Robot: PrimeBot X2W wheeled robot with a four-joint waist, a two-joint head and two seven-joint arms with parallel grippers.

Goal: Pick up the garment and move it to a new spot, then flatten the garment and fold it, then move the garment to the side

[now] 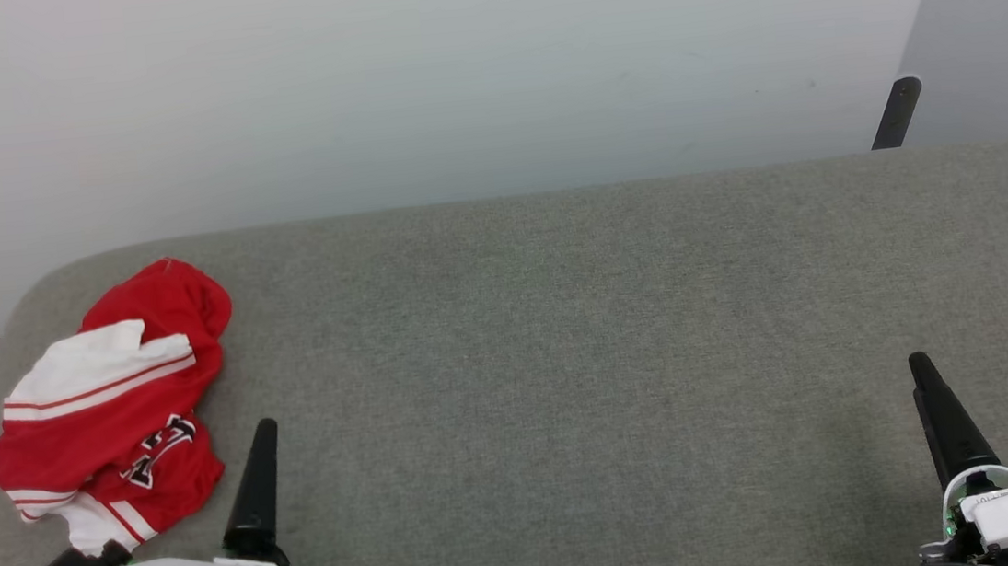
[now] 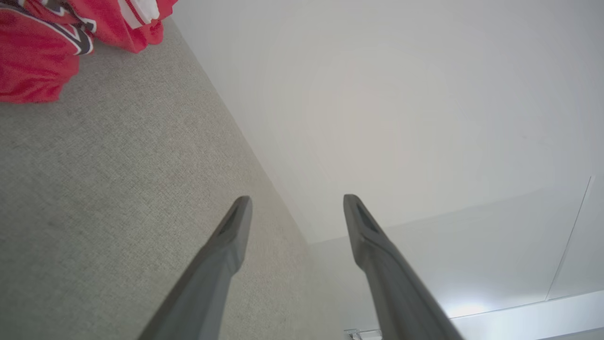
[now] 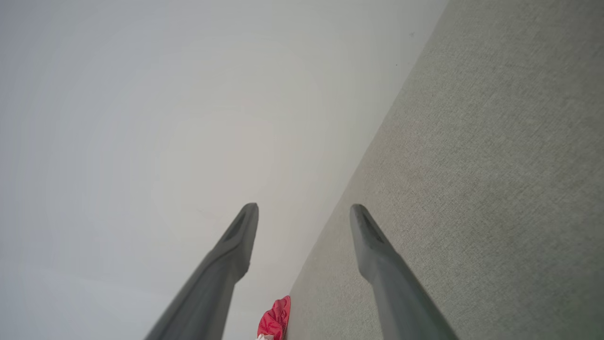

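Not started. Crumpled shirt (image 1: 110, 413) at table (image 1: 567, 360) corner, ungrasped. Released and empty: left gripper (image 2: 295, 203), right gripper (image 3: 304, 210). Pending: pickup, relocation, flattening, folding, side placement

- The garment (image 1: 109, 404), at the near left, is showing soft cloth, its red body giving off a faint sheen.
- The table (image 1: 567, 360) is showing a grey woven covering that is matt and slightly rough.
- The left gripper (image 2: 297, 203) and right gripper (image 3: 304, 210) are showing smooth, matt, dark fingers.
- The far wall (image 1: 446, 67) is looking smooth and matt.
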